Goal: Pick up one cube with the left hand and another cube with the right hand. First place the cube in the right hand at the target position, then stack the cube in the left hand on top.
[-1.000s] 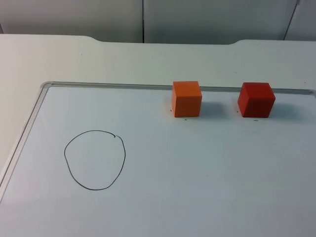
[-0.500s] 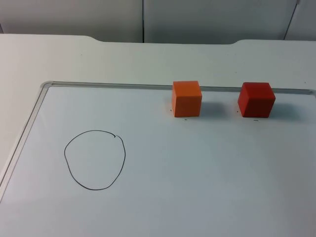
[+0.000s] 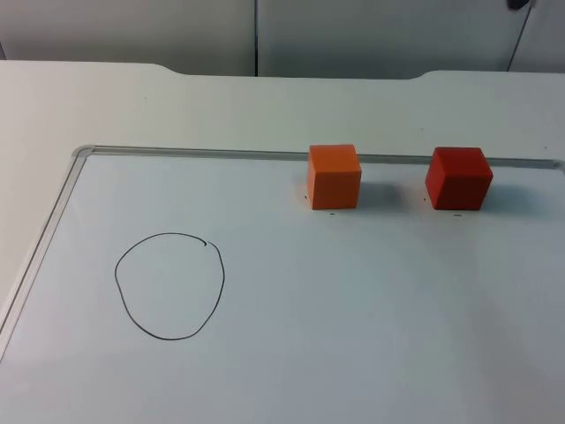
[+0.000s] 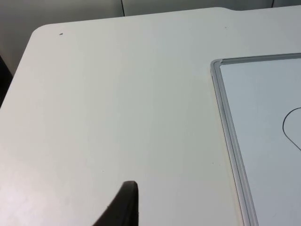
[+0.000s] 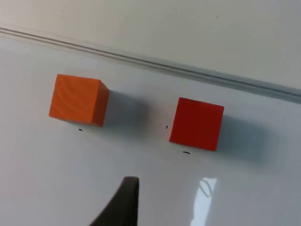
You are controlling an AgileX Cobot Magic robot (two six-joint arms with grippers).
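Note:
An orange cube and a red cube stand side by side near the far edge of the whiteboard, the red one to the right. A hand-drawn black circle is on the board's left half with nothing inside it. My right gripper hovers above the board, short of the orange cube and the red cube, touching neither. My left gripper hangs over the bare white table, left of the board's metal frame. An arc of the circle shows there.
The whiteboard's raised metal frame runs along its left and far sides. Beyond it the white table reaches a grey partition wall. A dark bit of the right arm shows at the upper right.
A dark piece of the right arm has come into the top view at the upper right edge. Both cubes stay where they were.

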